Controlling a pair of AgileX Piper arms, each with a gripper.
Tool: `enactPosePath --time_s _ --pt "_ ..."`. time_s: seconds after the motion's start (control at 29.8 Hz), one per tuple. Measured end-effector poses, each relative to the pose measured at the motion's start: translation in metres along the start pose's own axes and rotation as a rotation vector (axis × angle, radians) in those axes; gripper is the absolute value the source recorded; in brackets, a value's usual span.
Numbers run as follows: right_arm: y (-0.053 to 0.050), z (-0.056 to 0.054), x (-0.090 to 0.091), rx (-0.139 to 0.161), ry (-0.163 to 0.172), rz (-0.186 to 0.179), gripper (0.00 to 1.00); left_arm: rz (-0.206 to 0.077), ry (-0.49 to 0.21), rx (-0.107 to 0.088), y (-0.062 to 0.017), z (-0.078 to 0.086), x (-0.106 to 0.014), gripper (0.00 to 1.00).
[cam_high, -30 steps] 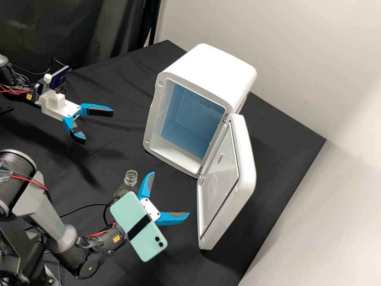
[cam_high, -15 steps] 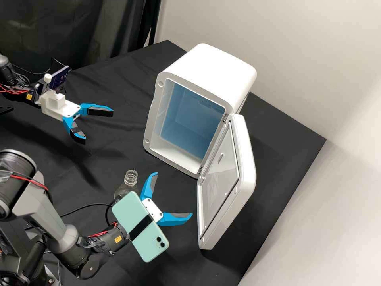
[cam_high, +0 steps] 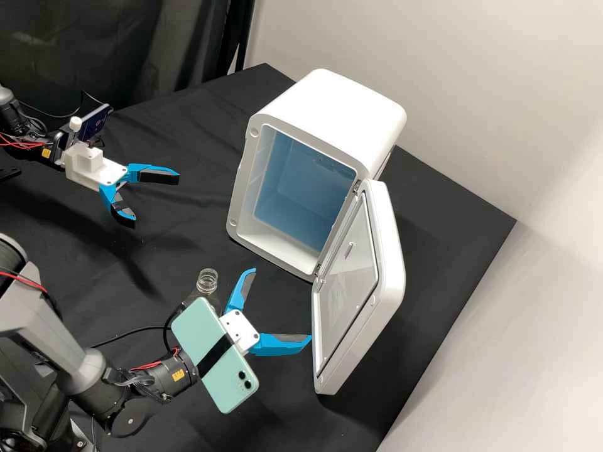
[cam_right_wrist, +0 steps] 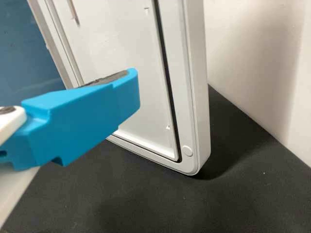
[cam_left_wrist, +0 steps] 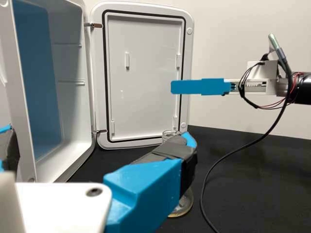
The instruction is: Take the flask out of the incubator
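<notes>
Inspecting the incubator (cam_high: 333,113), I found it empty, the flask (cam_high: 207,280) outside on the bench (cam_high: 188,125): removal looked complete. My left fingers (cam_high: 154,174) and right fingers (cam_high: 279,343) were spread, empty.

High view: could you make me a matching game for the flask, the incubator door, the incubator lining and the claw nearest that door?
Things:
1 flask
2 incubator door
3 incubator lining
4 right claw, nearest the door

Place, colour or state:
a light blue
b upright on the bench
c swung open on its hinges
d spread, holding nothing

Pairs: 1-b, 2-c, 3-a, 4-d
</notes>
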Motion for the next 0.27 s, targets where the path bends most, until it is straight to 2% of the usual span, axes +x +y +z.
enactPosePath --time_s 0.03,0.1,0.27 --pt "0.0011 0.0000 -0.0007 0.021 -0.001 0.007 1.00 0.000 0.000 0.000 0.0000 0.0000 0.0000 1.00" --pt "0.0026 -0.0011 -0.0019 0.030 0.001 0.017 1.00 0.000 0.000 0.000 0.0000 0.0000 0.0000 1.00" --pt "0.0050 -0.0060 -0.0040 0.011 0.014 0.033 1.00 0.000 0.000 0.000 0.0000 0.0000 0.0000 1.00"
